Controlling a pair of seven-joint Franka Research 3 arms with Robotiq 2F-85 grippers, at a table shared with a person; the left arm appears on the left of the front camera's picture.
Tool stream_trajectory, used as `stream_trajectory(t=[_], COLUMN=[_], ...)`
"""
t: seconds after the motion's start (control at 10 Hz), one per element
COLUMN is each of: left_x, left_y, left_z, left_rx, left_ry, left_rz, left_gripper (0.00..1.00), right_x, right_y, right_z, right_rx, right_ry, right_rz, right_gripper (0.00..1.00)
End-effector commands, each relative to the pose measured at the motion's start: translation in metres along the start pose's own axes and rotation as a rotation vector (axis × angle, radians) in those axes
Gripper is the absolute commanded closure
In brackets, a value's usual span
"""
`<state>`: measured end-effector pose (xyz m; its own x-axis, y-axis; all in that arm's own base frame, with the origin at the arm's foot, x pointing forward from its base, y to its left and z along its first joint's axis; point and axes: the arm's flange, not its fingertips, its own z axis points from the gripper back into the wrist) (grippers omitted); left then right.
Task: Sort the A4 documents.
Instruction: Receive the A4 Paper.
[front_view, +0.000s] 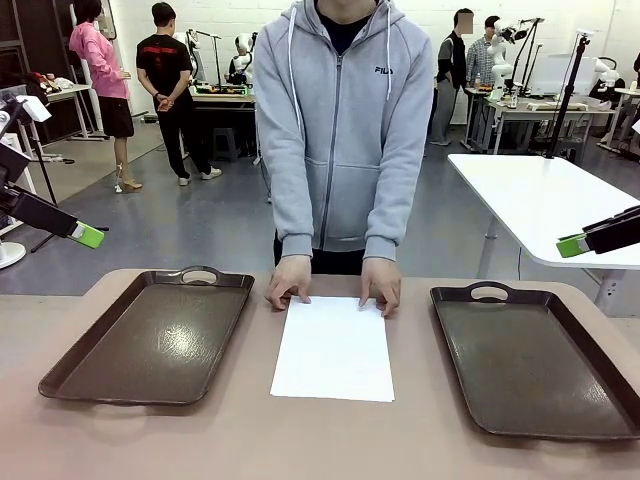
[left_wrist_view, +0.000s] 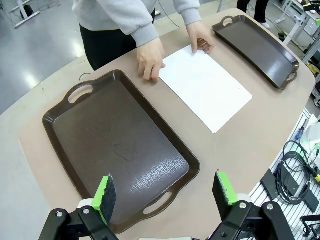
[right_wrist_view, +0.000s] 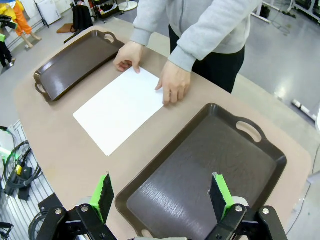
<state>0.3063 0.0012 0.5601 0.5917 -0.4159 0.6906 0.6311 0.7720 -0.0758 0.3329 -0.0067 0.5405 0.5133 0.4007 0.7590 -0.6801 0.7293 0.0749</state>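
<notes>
step: sorting not begun.
sheet: thin white rectangular a4 paper sheet (front_view: 333, 348), centre of table (front_view: 330, 440), person's hands (front_view: 290, 280) at 12 o'clock.
grippers: left gripper (left_wrist_view: 165, 190), right gripper (right_wrist_view: 162, 192), jaws apart.
next: likely pinch flat edge.

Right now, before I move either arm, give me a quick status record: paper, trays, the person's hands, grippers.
A4 document: white, flat on the table between the trays; single sheet or stack, cannot tell
left tray: dark brown, no paper in it
right tray: dark brown, no paper in it
person: one hand and the other hand, fingertips on the document's far edge
left gripper: open, raised, holding nothing, aimed at the left tray
right gripper: open, raised, holding nothing, aimed at the right tray
</notes>
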Motion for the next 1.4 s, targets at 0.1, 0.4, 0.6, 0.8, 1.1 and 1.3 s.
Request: stream_trajectory(t=[0.1, 0.4, 0.6, 0.8, 1.1, 1.3], left_x=[0.0001, 0.0001, 0.0001, 0.0001, 0.0001, 0.0001], left_y=[0.0003, 0.0003, 0.0003, 0.0003, 0.0003, 0.0003], left_z=[0.0, 0.0, 0.0, 0.0, 0.0, 0.0], left_rx=[0.002, 0.002, 0.002, 0.002, 0.002, 0.002], left_ry=[-0.001, -0.001, -0.001, -0.001, -0.001, -0.001], left_rz=[0.0, 0.0, 0.0, 0.0, 0.0, 0.0], left_gripper=[0.0, 0.0, 0.0, 0.0, 0.0, 0.0], right_x=[-0.0003, -0.0003, -0.0003, -0.0003, -0.0003, -0.0003], right_y=[-0.0007, -0.0007, -0.0007, -0.0007, -0.0007, -0.0007], right_z=[-0.0014, -0.0014, -0.0014, -0.0014, -0.0014, -0.0014], right_rx=[0.008, 0.008, 0.008, 0.008, 0.008, 0.008], right_ry=[-0.004, -0.004, -0.004, -0.004, -0.004, -0.004], right_rz=[-0.003, -0.003, -0.003, -0.003, -0.003, -0.003], right_gripper=[0.0, 0.0, 0.0, 0.0, 0.0, 0.0])
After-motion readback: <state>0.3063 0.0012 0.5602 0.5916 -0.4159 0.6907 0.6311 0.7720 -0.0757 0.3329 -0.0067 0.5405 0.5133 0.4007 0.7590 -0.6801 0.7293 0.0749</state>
